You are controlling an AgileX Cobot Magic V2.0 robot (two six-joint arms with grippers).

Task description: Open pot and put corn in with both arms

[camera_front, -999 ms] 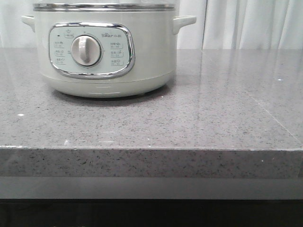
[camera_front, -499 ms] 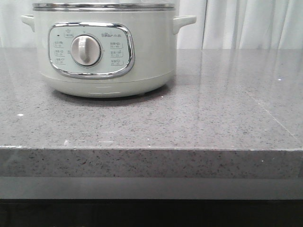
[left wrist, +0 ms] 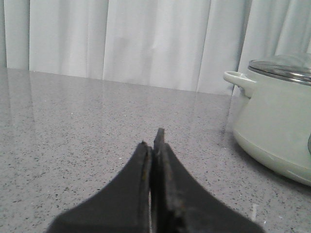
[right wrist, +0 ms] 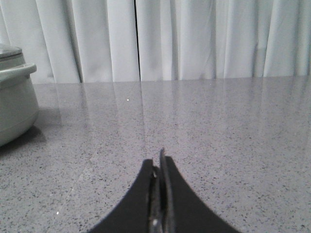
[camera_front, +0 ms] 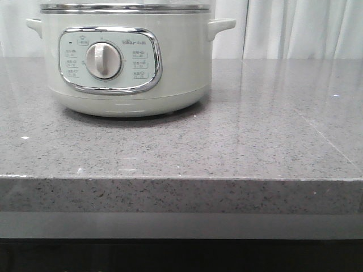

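Note:
The pale grey-green pot (camera_front: 127,62) stands at the back left of the grey stone counter, its chrome-framed dial panel facing me and its lid on. The left wrist view catches one side of the pot (left wrist: 279,126) with a small handle and the metal-rimmed lid. The right wrist view shows only an edge of the pot (right wrist: 14,97). My left gripper (left wrist: 151,141) is shut with nothing between its black fingers, low over bare counter, apart from the pot. My right gripper (right wrist: 159,162) is shut and empty too. The corn is out of view. Neither gripper shows in the front view.
The speckled grey counter (camera_front: 255,130) stretches to the right of the pot and ends in a front edge near me. White curtains (right wrist: 194,39) hang behind the counter along its far side.

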